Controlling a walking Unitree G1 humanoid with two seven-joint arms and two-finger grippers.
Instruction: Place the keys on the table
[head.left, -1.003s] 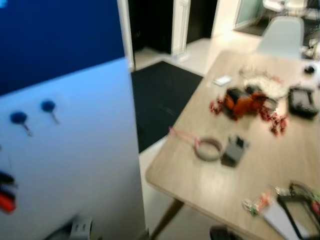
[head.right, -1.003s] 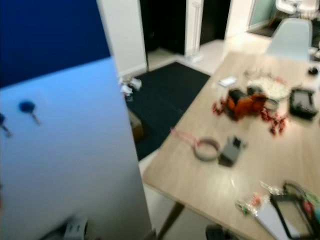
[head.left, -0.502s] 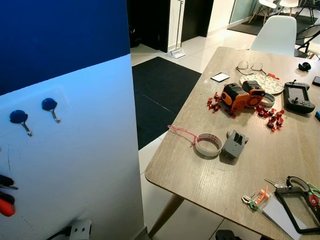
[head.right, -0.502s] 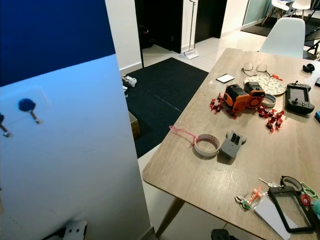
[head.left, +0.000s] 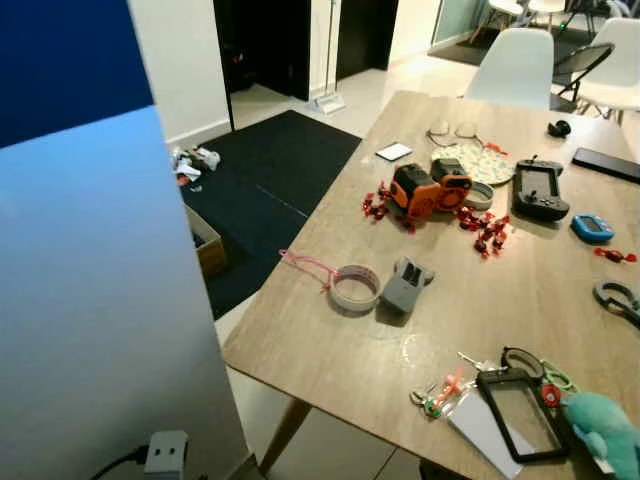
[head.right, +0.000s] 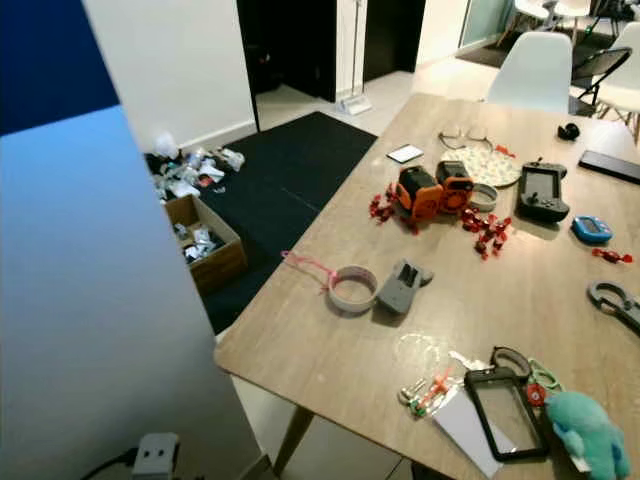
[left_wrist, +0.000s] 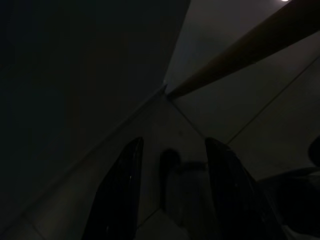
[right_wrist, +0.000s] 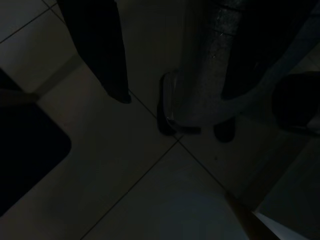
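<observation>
My wooden worktop (head.right: 560, 300) is the landmark here, and I judge the task nearly settled: the keys (head.right: 425, 385), a small bunch with red and green tags, lie flat on the worktop near its front edge, just beside a black-framed card holder (head.right: 505, 412), free of any grip.

Beside the worktop's left edge stands a pale blue partition (head.right: 90, 320), and beyond it a dark mat (head.right: 290, 175) covers the floor by the doorway. A cardboard box (head.right: 205, 240) of scraps sits on the floor between partition and worktop.

On the worktop, an orange toy vehicle (head.right: 425, 192) rests mid-table among scattered red pieces (head.right: 485, 238). A black handheld controller (head.right: 543, 192) lies farther along. A roll of tape (head.right: 353, 288) with a pink cord touches a grey plastic piece (head.right: 400, 287) behind the keys. A teal plush toy (head.right: 588, 430) sits at the near corner.

My left pincer (left_wrist: 172, 190) hangs low over floor tiles, its fingers (left_wrist: 122, 195) spread and carrying nothing. Of my right pincer I make out one finger (right_wrist: 100, 50) in the gloom, so I cannot tell its state.

No writing or brand is readable anywhere.
</observation>
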